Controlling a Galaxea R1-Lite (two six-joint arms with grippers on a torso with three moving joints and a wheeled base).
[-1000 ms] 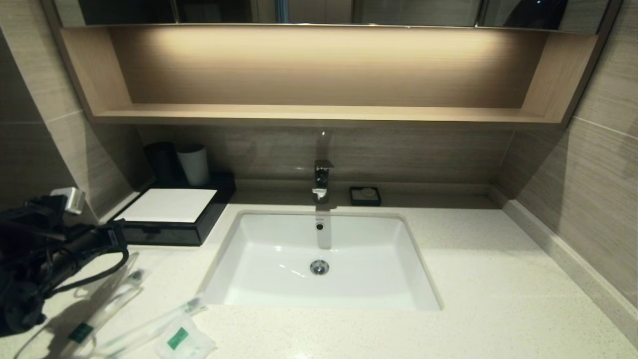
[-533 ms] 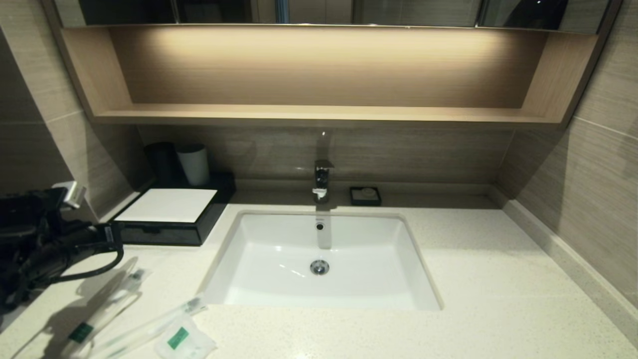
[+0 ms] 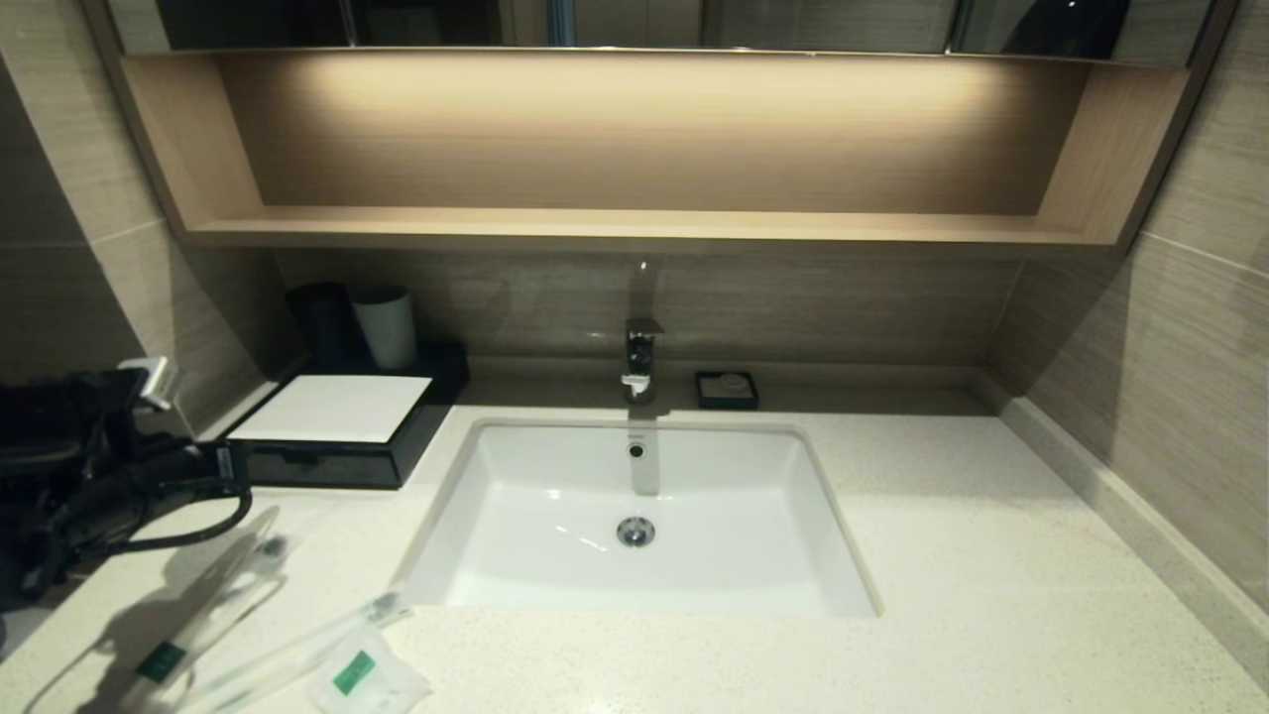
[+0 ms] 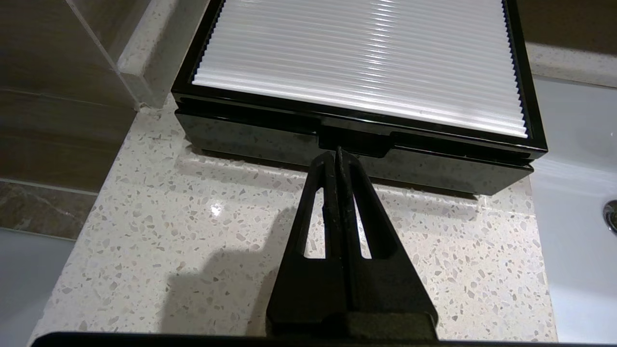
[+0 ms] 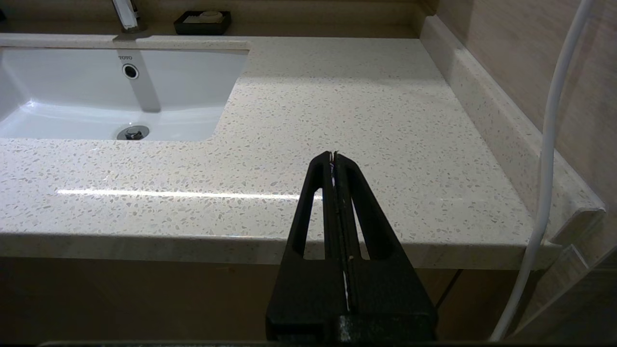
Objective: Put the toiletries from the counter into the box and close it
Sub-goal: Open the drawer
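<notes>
The left gripper [image 4: 338, 153] is held with jaws closed, empty, just before the box [image 4: 270, 140] drawer front, at its 6 o'clock. The right gripper [image 5: 333, 156], closed, is parked off the counter [image 5: 337, 101].

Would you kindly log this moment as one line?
left claw: shut, at box drawer front | right claw: shut, parked | toiletries: on counter

The frame edge crops 2 wrapped sticks [image 3: 188, 635] and the sachet [image 3: 365, 682].
</notes>
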